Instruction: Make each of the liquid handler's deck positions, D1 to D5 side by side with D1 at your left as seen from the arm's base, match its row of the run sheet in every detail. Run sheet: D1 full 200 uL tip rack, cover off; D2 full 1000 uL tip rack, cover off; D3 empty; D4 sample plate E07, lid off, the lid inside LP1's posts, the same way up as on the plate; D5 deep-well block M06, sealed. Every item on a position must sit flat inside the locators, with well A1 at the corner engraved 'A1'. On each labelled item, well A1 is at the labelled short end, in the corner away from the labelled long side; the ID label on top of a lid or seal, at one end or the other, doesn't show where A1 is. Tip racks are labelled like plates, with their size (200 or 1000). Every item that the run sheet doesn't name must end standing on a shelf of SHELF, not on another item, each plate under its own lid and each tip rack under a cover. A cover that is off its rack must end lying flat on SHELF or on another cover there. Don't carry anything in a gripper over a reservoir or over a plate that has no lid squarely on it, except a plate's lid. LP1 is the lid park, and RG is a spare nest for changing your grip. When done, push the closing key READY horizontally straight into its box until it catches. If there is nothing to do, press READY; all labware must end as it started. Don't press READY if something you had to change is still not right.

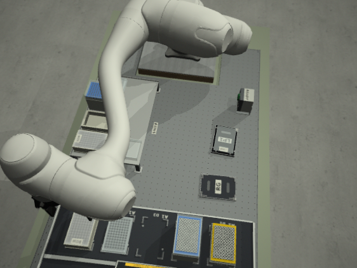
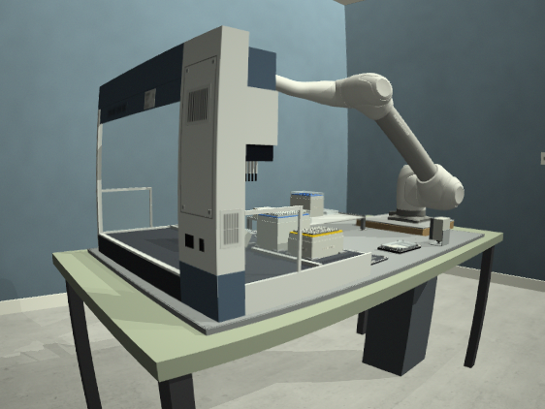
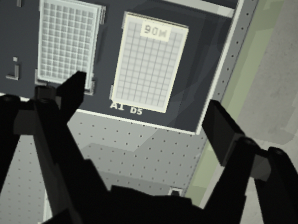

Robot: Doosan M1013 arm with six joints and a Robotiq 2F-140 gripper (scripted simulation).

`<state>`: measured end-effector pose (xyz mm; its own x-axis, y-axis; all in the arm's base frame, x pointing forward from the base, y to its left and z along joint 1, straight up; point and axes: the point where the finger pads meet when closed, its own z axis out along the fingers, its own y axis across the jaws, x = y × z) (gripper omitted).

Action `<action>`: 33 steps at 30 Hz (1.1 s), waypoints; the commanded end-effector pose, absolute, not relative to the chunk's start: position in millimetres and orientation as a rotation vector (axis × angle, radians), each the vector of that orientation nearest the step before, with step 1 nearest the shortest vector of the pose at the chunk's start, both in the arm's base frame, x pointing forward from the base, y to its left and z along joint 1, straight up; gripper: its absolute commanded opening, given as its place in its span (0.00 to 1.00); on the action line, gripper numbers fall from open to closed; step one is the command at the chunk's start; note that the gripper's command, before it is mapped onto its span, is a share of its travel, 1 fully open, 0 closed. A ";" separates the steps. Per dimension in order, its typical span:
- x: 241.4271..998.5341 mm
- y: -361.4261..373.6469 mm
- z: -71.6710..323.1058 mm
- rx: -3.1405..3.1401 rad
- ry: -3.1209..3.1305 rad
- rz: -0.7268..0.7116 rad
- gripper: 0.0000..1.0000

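Note:
My gripper (image 3: 146, 100) is open and empty. It hangs above the perforated table just short of the deck's D5 corner. In the overhead view only a black part of the gripper (image 1: 44, 204) shows under the arm. The deep-well block M06 (image 3: 150, 62) sits sealed on D5, also in the overhead view (image 1: 80, 233). An open plate (image 3: 67, 42) (image 1: 118, 235) sits on D4. D3 (image 1: 154, 233) is empty. A blue-rimmed tip rack (image 1: 188, 236) and a yellow-rimmed tip rack (image 1: 223, 242) stand uncovered on D2 and D1. A lid lies in LP1 (image 1: 224, 140).
SHELF (image 1: 140, 105) at the left holds a blue-topped rack (image 1: 94, 90), an open tray-like piece (image 1: 95, 120), a plate (image 1: 90, 140) and a clear cover (image 1: 133, 149). The spare nest RG (image 1: 218, 187) and the READY box (image 1: 246, 100) stand to the right. The liquid handler's frame (image 2: 213, 170) hides the gripper in the side view.

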<state>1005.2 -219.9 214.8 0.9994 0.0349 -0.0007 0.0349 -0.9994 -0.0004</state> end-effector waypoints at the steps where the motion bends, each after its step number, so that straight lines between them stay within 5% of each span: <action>1: 1005.4 -219.9 209.7 -3.141 -0.055 -0.002 0.79; 33: 1005.5 -219.9 186.5 -3.141 -0.055 -0.002 0.79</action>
